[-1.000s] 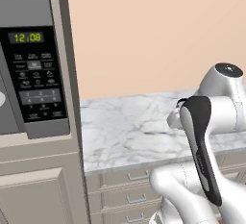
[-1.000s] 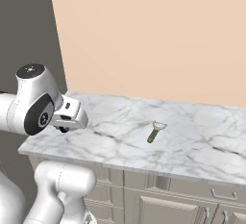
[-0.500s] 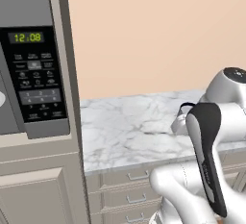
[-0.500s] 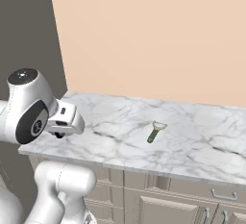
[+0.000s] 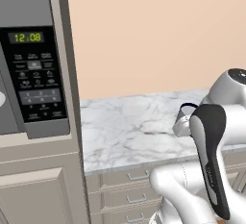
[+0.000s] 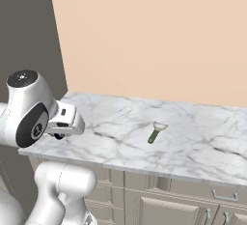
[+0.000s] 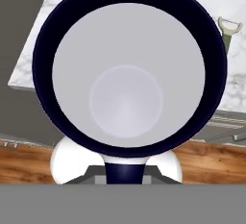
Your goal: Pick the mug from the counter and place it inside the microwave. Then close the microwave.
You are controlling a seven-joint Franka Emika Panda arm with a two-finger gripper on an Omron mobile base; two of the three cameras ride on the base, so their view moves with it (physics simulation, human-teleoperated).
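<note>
The mug (image 7: 125,103) sits close under the hand camera, with a dark rim, a pale inside and its dark blue handle at the bottom of the hand view. My gripper (image 6: 63,125) is shut on the mug and holds it above the left end of the counter (image 6: 193,142). In the left base view the mug (image 5: 181,123) peeks out from behind my forearm, over the counter (image 5: 125,131). The microwave (image 5: 33,74) stands at the left with its button panel and green clock facing me. Its door is cut off by the frame edge.
A green-handled peeler (image 6: 155,132) lies on the marble to the right of the hand, also seen as the peeler (image 7: 229,28) past the mug's rim. Beige drawers (image 5: 129,189) run under the counter. A dark tall panel stands at the counter's left end.
The arm has eased a little back towards my base and down with the mug still in its grip. The peeler has stayed in place.
</note>
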